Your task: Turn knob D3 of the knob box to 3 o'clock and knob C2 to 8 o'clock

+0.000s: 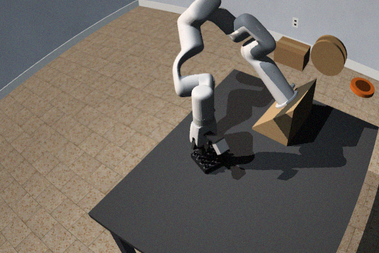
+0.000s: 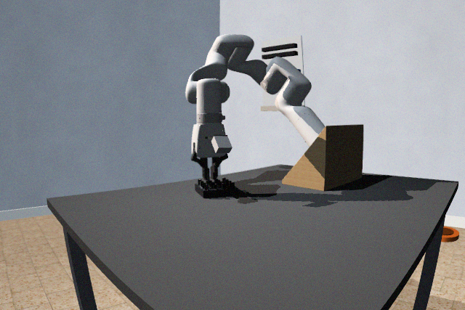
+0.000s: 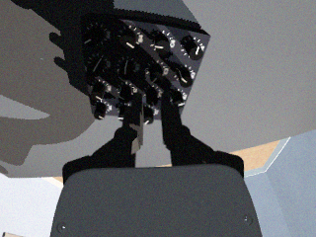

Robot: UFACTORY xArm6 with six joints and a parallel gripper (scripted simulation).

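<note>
The pincer (image 1: 202, 148) (image 2: 209, 178) (image 3: 151, 103), released with its fingers slightly parted, points down at the knob box (image 1: 206, 170) (image 2: 205, 192) (image 3: 199, 61) on the dark surface (image 1: 195, 207) (image 2: 244, 242) (image 3: 252, 74).

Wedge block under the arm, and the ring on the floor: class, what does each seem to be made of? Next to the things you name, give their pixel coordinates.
Wedge block (image 1: 270, 122) (image 2: 344, 156): probably wood, matt; tan with fine grain lines on its faces.
Ring (image 1: 354, 89) (image 2: 450, 238): perhaps plastic or painted material; even orange, no grain, finish hard to judge.

Your tool (image 2: 209, 178) at the knob box
Your arm (image 2: 208, 98) reaches from the wooden wedge (image 2: 344, 156), pointing down over the bench (image 2: 248, 246).
</note>
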